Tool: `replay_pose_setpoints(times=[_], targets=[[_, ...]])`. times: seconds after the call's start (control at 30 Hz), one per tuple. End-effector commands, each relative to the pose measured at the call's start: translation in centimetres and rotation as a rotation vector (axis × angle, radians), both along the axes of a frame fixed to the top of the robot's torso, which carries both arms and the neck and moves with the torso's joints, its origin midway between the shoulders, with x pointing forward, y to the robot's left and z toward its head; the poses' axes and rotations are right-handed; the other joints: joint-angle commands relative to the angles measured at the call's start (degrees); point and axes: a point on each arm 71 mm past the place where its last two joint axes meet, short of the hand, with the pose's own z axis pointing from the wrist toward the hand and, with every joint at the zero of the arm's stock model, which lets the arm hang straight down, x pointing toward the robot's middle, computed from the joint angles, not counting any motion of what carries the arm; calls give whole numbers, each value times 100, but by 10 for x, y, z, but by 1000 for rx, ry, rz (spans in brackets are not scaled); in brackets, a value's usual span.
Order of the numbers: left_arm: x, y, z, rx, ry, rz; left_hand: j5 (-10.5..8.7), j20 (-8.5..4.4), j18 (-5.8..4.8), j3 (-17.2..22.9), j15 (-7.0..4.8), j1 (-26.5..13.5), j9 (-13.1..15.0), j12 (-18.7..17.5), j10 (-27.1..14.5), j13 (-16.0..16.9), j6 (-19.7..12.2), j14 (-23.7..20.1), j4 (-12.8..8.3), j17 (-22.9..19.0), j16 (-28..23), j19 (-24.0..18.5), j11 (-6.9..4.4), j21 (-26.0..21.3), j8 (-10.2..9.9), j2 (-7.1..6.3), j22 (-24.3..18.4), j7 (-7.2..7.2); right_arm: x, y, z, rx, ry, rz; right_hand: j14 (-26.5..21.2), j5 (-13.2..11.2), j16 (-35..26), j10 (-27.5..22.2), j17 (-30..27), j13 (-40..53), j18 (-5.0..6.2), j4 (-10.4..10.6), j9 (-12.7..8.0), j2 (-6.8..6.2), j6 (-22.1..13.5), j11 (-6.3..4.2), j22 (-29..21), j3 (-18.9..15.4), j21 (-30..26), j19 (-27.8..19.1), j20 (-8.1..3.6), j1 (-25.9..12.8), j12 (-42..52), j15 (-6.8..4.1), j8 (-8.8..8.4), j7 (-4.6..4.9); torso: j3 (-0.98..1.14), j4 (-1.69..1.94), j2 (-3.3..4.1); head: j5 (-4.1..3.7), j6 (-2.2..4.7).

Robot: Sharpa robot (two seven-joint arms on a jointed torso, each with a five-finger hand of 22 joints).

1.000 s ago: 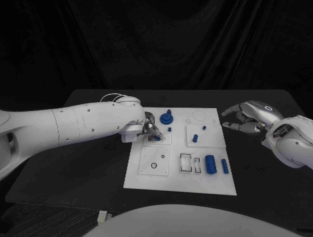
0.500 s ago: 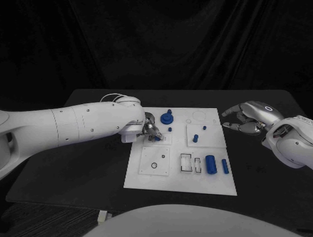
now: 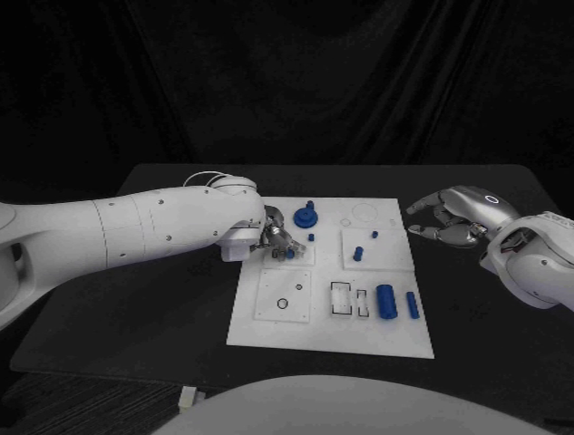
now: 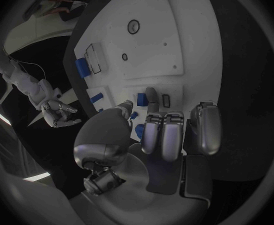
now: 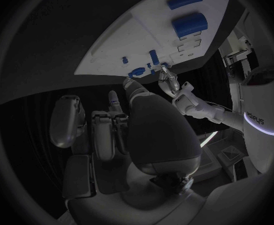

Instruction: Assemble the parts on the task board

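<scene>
The white task board [image 3: 316,317] lies mid-table. My left hand [image 3: 275,239] is over the board's upper left part, and its thumb and a finger are above a small blue part [image 3: 292,255] on the plate, also visible as the small blue part [image 4: 133,116] in the left wrist view. A blue gear-like part [image 3: 306,217] stands just beyond the hand. More blue parts sit on the board: a block [image 3: 360,253], a thick cylinder [image 3: 386,302] and a thin cylinder [image 3: 413,305]. My right hand [image 3: 449,218] hovers off the board's right edge, fingers curled, holding nothing.
Black table [image 3: 130,308] surrounds the board on all sides. The board's lower left carries two black ring marks [image 3: 283,304], and its bottom middle two rectangular slots [image 3: 349,298]. Black cloth hangs behind the table.
My left hand's fingers have shifted slightly to the right. The right hand has not moved.
</scene>
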Motion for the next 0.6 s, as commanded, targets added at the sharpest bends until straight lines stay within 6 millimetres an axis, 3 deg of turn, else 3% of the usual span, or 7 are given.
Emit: replay_pose_setpoints(times=[0.03,0.33,0.47,0.6], targets=[[-4,1,-8,11,23,-4,-25,47,65,-102,61,-68,-121,15,599,1508,-274,596,54,1510,15,0,64,-18,-627,0,738,229,0,-1,-2,-9,12,-17,606,39,15,586,1509,1510,97,-32,-7,4,35,35,962,-4,-27,-42,-11,48,15,18,-27,-7,2,-1,2,-7,-1],[-1,1,-7,4,3,13,-31,62,61,-269,69,-168,-170,15,599,1508,-193,596,129,1510,15,19,68,-5,-659,27,764,227,0,-2,-2,-11,17,-18,606,51,15,586,1509,1510,98,-37,-9,3,37,35,961,-1,-29,-42,-11,51,15,18,-29,-7,-2,2,-2,-35,-1],[-1,2,-7,-4,-8,21,-22,64,61,-263,64,-53,-167,15,599,1508,-119,596,70,1510,15,26,57,-3,-639,128,775,210,-1,-2,-3,-12,18,-19,606,51,15,586,1509,1510,98,-37,-9,3,37,35,961,-1,-29,-42,-11,51,15,18,-29,-7,3,1,-4,-43,-1],[-3,2,-4,-32,-38,35,-14,61,56,-276,57,117,-151,15,599,1508,-78,596,-10,1510,15,51,46,12,-612,122,797,196,-1,-4,-2,-13,19,-22,606,66,15,586,1509,1510,99,-41,-11,2,39,36,959,4,-36,-45,-11,53,15,19,-31,-6,-2,0,7,-54,-1]])
